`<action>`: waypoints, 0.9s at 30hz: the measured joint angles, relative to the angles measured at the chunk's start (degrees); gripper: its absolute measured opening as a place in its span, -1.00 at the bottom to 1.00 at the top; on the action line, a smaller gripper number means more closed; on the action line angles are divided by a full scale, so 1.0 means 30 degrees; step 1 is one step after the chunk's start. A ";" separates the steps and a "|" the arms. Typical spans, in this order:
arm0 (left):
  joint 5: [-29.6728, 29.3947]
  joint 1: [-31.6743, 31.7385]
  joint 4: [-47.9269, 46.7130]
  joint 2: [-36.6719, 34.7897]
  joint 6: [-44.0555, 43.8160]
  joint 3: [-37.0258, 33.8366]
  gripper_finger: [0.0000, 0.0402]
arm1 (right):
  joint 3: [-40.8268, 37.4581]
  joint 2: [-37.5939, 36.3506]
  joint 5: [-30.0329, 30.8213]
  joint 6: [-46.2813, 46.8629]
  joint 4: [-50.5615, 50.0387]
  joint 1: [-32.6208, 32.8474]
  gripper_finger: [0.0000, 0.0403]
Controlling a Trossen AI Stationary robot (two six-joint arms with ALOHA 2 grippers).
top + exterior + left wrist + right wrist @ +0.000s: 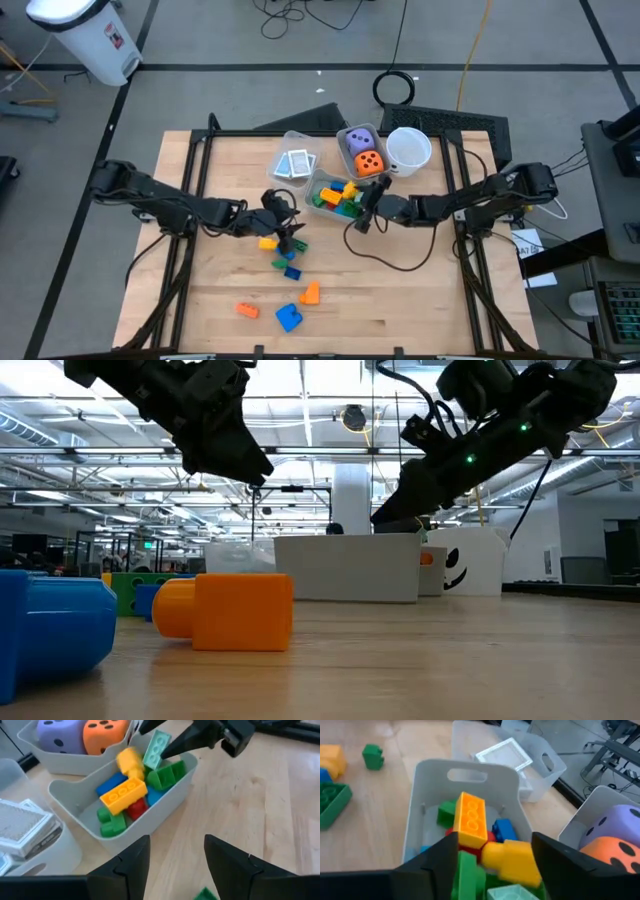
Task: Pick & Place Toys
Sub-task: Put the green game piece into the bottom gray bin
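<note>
Blue block (50, 625) — pale wood table (420, 660), bright workshop behind

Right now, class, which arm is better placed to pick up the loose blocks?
The left. Its open claw hovers beside the loose blocks; the right claw is over the block bin.

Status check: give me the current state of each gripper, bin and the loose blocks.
Left gripper: open, empty.
Right gripper: open, over block bin.
Block bin: partly filled with blocks.
Dice bin: holds two dice.
Card bin: holds cards.
Loose blocks: on table.
</note>
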 joint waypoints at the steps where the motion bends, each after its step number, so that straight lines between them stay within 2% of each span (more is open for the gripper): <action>1: -0.0051 0.0000 -0.0289 -0.0057 -0.0161 0.0000 -0.05 | 0.0000 -0.0054 0.0000 -0.0005 -0.0134 0.0062 0.17; 5: -0.0128 0.0051 -0.2134 -0.0144 -0.0943 0.0007 -0.05 | 0.0000 -0.0105 0.0001 -0.0117 -0.0051 0.0403 0.37; 8: -0.0125 0.0051 -0.4709 -0.0144 -0.2448 0.0007 -0.05 | 0.0000 -0.0228 -0.0029 -0.0226 -0.0040 0.0714 0.47; 12: -0.0089 0.0049 -0.8551 -0.0144 -0.6049 0.0007 -0.05 | 0.0000 -0.0309 -0.0029 -0.0643 -0.0091 0.0902 0.52; 15: 0.0162 0.0053 -1.0285 -0.0142 -0.9062 0.0007 -0.05 | 0.0000 -0.0338 -0.0029 -0.0643 0.0051 0.0917 0.52; 20: 0.0591 0.0102 -1.0813 0.0120 -1.2669 0.0007 -0.05 | 0.0000 -0.0338 -0.0029 -0.0585 0.0101 0.0881 0.52; 27: 0.1788 0.0223 -1.0766 0.1486 -1.3926 0.0007 0.01 | 0.0000 -0.0338 -0.0036 -0.0134 0.0101 0.0881 0.52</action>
